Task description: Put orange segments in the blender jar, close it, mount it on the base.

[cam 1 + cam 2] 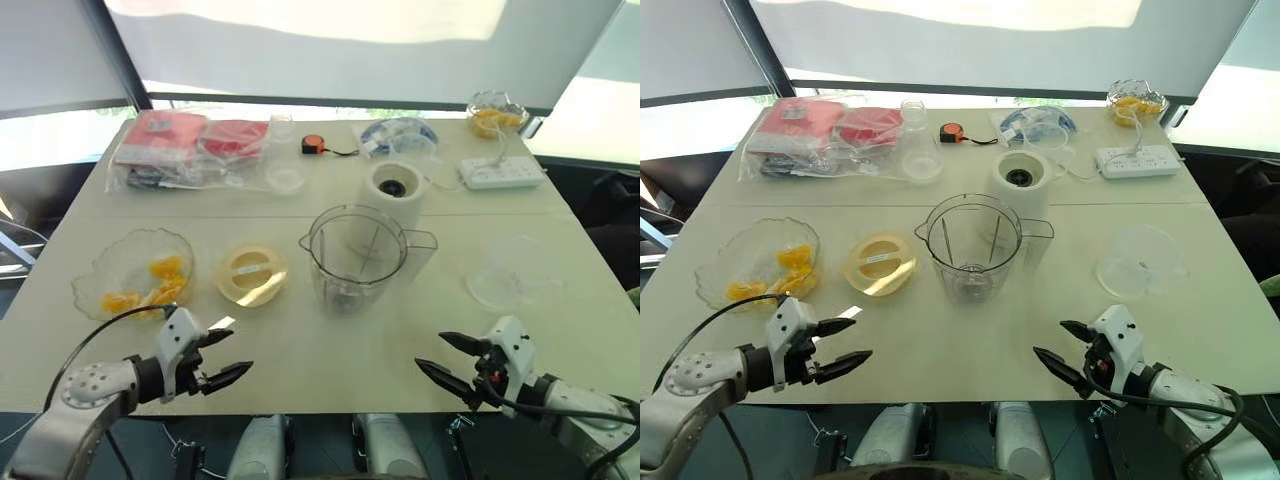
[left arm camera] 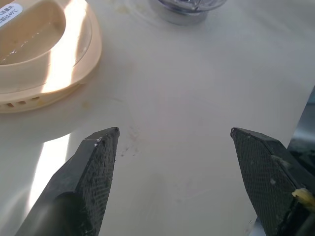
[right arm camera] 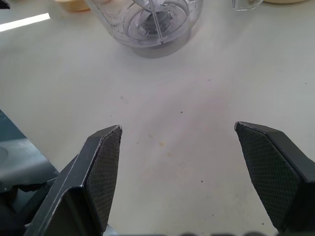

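Orange segments (image 1: 150,283) lie in a glass bowl (image 1: 110,262) near the table's (image 1: 300,350) left edge. At the near edge the left gripper (image 1: 218,356) and right gripper (image 1: 447,361) hover with fingers spread wide, holding nothing. Mid-table stands the jar (image 1: 355,255), upright and lidless, blades visible at its bottom, with the cream lid (image 1: 251,275) just to its left. Behind the jar, just beside it, is the base (image 1: 393,187). More segments sit in a second bowl (image 1: 497,112) at the far right corner
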You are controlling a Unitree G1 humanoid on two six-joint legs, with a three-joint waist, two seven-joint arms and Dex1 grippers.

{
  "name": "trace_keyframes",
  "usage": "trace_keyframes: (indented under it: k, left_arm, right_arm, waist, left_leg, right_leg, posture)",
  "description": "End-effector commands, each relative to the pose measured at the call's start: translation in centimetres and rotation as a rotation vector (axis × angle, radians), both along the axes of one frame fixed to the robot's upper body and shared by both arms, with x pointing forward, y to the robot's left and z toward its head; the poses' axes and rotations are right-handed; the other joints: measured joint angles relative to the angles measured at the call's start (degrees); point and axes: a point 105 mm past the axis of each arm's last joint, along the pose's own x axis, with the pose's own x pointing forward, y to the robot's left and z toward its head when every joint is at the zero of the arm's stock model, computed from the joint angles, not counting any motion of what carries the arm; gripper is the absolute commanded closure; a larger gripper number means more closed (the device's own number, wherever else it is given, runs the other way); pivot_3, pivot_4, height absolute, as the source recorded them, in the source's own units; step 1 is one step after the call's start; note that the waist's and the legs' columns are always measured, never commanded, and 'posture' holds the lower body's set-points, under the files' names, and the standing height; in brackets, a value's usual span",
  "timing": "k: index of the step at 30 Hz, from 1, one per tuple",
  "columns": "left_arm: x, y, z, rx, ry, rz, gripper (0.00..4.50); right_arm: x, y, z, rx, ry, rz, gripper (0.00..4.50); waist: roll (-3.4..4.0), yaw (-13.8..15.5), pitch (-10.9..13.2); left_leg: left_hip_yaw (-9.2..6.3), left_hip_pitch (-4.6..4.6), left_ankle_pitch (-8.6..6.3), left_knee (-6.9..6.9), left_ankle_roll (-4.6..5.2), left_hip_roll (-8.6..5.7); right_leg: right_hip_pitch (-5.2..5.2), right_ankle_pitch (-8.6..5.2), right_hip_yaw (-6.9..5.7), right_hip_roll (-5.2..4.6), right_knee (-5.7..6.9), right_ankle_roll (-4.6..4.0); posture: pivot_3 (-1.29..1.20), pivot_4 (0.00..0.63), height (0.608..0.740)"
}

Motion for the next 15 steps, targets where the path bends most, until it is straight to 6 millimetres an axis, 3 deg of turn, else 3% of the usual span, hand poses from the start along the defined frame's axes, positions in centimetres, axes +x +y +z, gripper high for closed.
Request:
trace_keyframes:
  k: [1,5,10,13,15]
  left_arm:
    - [1.9,1.0,4.1,0.011,-0.068,0.003,0.73]
    - [2.6,1.2,7.9,0.209,-0.031,-0.098,0.73]
    - [4.5,2.8,12.5,0.291,-0.009,0.001,0.73]
    - [5.9,5.0,14.9,0.226,0.023,0.159,0.73]
    - [7.1,7.5,15.1,0.205,0.046,0.303,0.73]
  right_arm:
    - [0.3,0.4,4.0,0.003,-0.089,0.063,0.65]
    - [-0.6,2.0,6.6,0.039,-0.067,0.172,0.65]
    - [-0.7,3.1,8.8,0.040,-0.069,0.248,0.65]
    - [-0.6,3.2,9.8,0.041,-0.074,0.268,0.65]
    - [-0.4,3.4,10.5,0.059,-0.081,0.276,0.65]
  waist:
    - [-0.07,0.0,0.0]
    - [-0.29,0.0,0.2]
    - [-0.32,-0.2,0.2]
    - [-0.41,-0.2,0.4]
    - [-0.52,-0.1,0.4]
  left_leg:
    - [0.00,-0.01,0.00,0.03,0.00,0.00]
    - [-0.05,0.06,0.01,0.06,0.00,0.01]
    - [-0.02,-0.07,-0.01,0.00,0.03,-0.02]
    - [0.03,-0.09,-0.08,0.00,0.15,-0.03]
    - [-0.03,-0.12,-0.08,0.00,0.15,-0.02]
  right_leg:
    - [-0.01,0.00,-0.01,0.00,0.01,0.00]
    - [0.06,-0.03,-0.05,0.06,0.09,0.07]
    - [-0.05,0.00,-0.04,0.11,-0.01,0.06]
    - [-0.07,-0.04,-0.03,0.12,0.01,0.14]
    - [-0.10,-0.04,-0.04,0.19,0.02,0.15]
  posture:
    - [0.00,0.150,0.740]
    - [0.00,0.150,0.740]
    - [0.00,0.150,0.740]
    - [0.00,0.150,0.740]
    - [0.00,0.150,0.740]
